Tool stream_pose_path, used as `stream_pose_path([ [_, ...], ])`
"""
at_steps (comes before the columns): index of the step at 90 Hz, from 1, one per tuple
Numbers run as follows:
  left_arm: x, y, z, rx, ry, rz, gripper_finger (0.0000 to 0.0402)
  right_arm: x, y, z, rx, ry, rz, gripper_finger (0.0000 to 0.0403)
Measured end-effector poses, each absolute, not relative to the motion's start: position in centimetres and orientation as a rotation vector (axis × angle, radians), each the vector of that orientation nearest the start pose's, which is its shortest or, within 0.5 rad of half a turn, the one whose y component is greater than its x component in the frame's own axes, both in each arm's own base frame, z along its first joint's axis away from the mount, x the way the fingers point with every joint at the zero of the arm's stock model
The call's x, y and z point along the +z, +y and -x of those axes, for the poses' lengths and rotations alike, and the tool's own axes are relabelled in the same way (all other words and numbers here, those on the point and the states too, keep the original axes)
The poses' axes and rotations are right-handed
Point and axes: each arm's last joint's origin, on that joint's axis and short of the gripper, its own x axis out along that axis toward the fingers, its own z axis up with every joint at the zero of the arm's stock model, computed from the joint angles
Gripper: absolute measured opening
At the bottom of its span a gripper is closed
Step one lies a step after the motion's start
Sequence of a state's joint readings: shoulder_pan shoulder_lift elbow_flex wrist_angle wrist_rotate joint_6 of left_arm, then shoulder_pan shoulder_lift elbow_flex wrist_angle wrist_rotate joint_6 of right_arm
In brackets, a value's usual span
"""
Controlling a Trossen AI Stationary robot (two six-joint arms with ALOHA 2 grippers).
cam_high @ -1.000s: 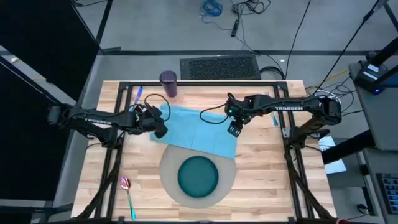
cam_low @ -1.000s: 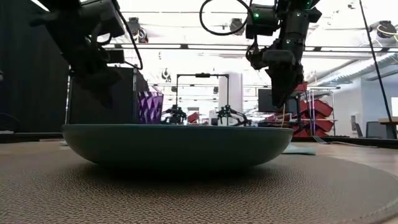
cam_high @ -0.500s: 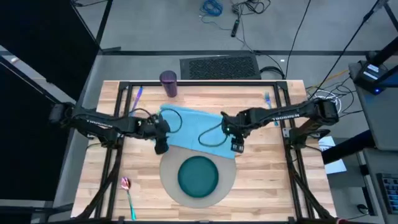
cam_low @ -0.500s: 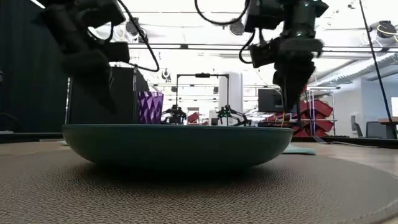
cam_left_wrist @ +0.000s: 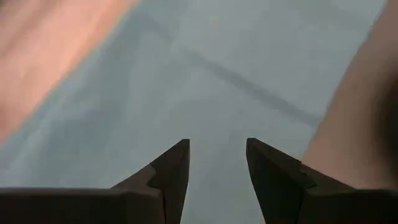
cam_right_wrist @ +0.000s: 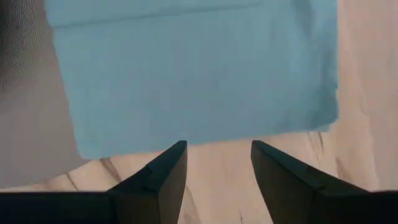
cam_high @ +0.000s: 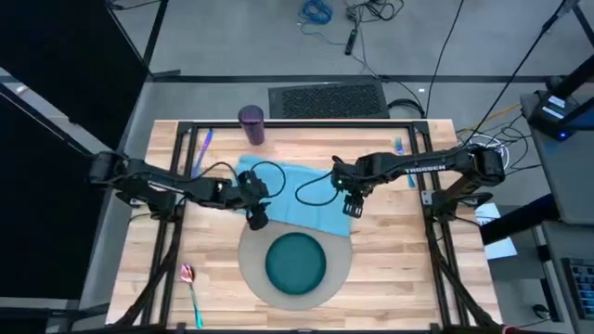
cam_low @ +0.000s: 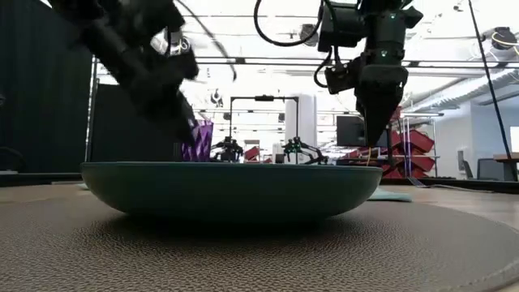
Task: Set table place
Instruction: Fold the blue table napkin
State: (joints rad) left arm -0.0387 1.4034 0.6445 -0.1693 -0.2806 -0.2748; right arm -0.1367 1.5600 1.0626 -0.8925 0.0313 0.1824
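A light blue napkin [cam_high: 297, 197] lies flat on the table [cam_high: 390, 260], its near edge against the round grey mat [cam_high: 251, 278] that bears the teal plate [cam_high: 297, 262]. My left gripper [cam_high: 257, 221] hangs open over the napkin's near left part [cam_left_wrist: 217, 74]. My right gripper [cam_high: 353, 209] is open at the napkin's near right corner [cam_right_wrist: 186, 74], its fingertips over bare wood. A purple cup [cam_high: 251, 125] stands at the far edge. A purple-blue knife [cam_high: 202, 147] lies far left, and a pink-bowled spoon [cam_high: 190, 278] near left.
A blue utensil [cam_high: 399, 148] lies by the black frame at the far right. Black frame bars [cam_high: 297, 125] run along the table's far edge and both sides. Bare wood shows to the right of the mat.
My left gripper has moved toward the table's right and near edge, coming over the napkin's near left part by the mat. My right gripper has dropped and gone toward the near edge, then back a little, staying at the napkin's near right corner.
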Motion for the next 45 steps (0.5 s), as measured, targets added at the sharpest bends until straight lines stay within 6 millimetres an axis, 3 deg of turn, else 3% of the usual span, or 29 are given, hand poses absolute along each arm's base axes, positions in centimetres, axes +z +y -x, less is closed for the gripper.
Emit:
stream_pose_path([
  [21, 14.6, -0.2, -26.1, 0.351, 0.906, 0.103, 0.0144, 18.7, -6.6, -26.3, -0.345, 1.377, -0.303, 0.0170],
  [45, 14.3, -0.3, -26.1, 0.340, 0.922, 0.111, 0.0144, 17.4, -7.2, -25.8, -0.357, 1.357, -0.311, 0.0170],
])
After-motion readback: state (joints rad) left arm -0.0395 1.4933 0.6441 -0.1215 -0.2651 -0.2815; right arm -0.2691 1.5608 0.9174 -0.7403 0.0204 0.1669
